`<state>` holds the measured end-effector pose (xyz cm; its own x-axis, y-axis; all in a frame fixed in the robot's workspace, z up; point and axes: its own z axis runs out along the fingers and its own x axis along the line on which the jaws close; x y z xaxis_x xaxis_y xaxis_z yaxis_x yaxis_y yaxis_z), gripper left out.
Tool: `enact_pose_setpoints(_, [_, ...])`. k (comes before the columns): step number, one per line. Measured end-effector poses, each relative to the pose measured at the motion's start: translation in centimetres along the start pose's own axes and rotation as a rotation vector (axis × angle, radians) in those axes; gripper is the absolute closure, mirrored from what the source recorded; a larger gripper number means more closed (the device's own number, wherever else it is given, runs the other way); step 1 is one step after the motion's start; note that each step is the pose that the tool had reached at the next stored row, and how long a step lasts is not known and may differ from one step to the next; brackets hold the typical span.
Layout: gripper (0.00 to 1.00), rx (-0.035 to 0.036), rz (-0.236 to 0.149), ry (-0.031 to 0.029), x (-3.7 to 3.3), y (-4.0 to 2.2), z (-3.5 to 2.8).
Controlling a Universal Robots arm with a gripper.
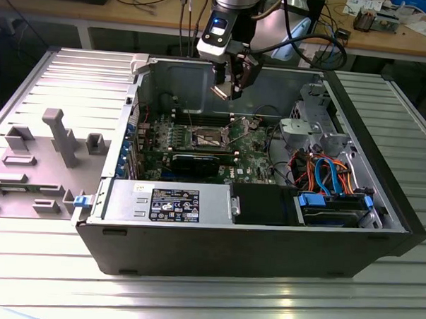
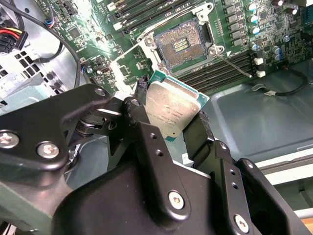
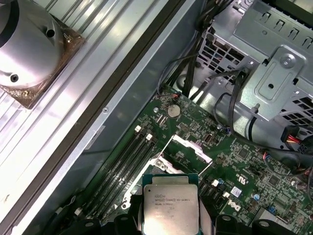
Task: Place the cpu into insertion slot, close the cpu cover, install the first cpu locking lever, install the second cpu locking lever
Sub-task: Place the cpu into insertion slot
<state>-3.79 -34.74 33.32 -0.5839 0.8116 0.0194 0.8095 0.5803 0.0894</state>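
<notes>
My gripper (image 1: 227, 88) is clamped on the cpu (image 3: 170, 205), hovering above the bare insertion slot (image 2: 180, 46), cpu cover (image 3: 190, 146) open, nothing seated or locked yet

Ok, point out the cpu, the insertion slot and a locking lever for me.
cpu (image 2: 173, 110): second wrist view, middle of its silvery metal top.
insertion slot (image 2: 182, 45): second wrist view, centre of the open socket.
locking lever (image 2: 234, 64): second wrist view, midway along the thin metal rod.

In the second wrist view the gripper (image 2: 172, 102) covers one end of the cpu (image 2: 168, 111); in the first wrist view the picture's edge cuts it short.
</notes>
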Motion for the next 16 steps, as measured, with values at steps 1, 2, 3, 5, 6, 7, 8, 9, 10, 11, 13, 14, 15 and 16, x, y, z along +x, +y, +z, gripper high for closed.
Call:
enact_pose_setpoints(1, [0.45,-0.0001,0.001,-0.0001,0.00,0.00,0.00])
enact_pose_setpoints(2, [0.45,0.0000,0.003,-0.0003,0.00,0.00,0.00])
enact_pose_setpoints(3, [0.45,-0.0001,0.005,-0.0005,0.00,0.00,0.00])
enact_pose_setpoints(5, [0.45,-0.0002,0.008,-0.0008,0.00,0.00,0.00])
enact_pose_setpoints(6, [0.45,-0.0002,0.010,-0.0009,0.00,0.00,0.00])
enact_pose_setpoints(7, [0.45,-0.0002,0.011,-0.0010,0.00,0.00,0.00])
enact_pose_setpoints(8, [0.45,-0.0003,0.012,-0.0011,0.00,0.00,0.01])
enact_pose_setpoints(9, [0.45,-0.0003,0.013,-0.0012,0.00,0.00,0.01])
enact_pose_setpoints(10, [0.45,-0.0003,0.014,-0.0013,0.00,0.00,0.01])
enact_pose_setpoints(11, [0.45,-0.0003,0.015,-0.0014,0.00,0.00,0.01])
enact_pose_setpoints(13, [0.45,-0.0004,0.019,-0.0017,0.00,0.00,0.01])
enact_pose_setpoints(14, [0.45,-0.0004,0.021,-0.0019,0.00,0.00,0.01])
enact_pose_setpoints(15, [0.45,-0.0005,0.022,-0.0020,0.00,0.00,0.01])
enact_pose_setpoints(16, [0.45,-0.0004,0.023,-0.0021,0.00,0.00,0.01])
